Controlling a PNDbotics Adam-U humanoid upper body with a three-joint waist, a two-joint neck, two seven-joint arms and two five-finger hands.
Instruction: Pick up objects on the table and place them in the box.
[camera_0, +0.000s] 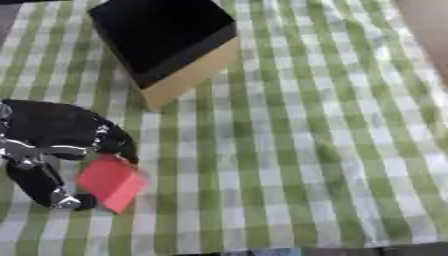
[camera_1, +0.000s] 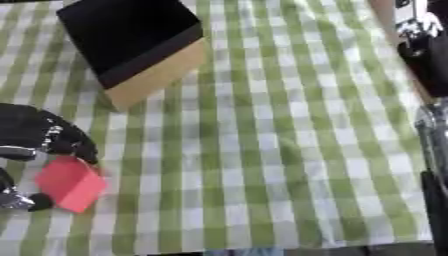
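Left eye view shows our left hand (camera_0: 52, 150) pinching the red block (camera_0: 110, 183) at the bench's (camera_0: 306, 150) near left, so we should lift clear before swinging it far toward the box (camera_0: 166, 40).

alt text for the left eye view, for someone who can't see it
The robot's left hand pinches a red block between thumb and fingers at the lower left of a green checked cloth. A box, black inside with tan sides, sits at the top.
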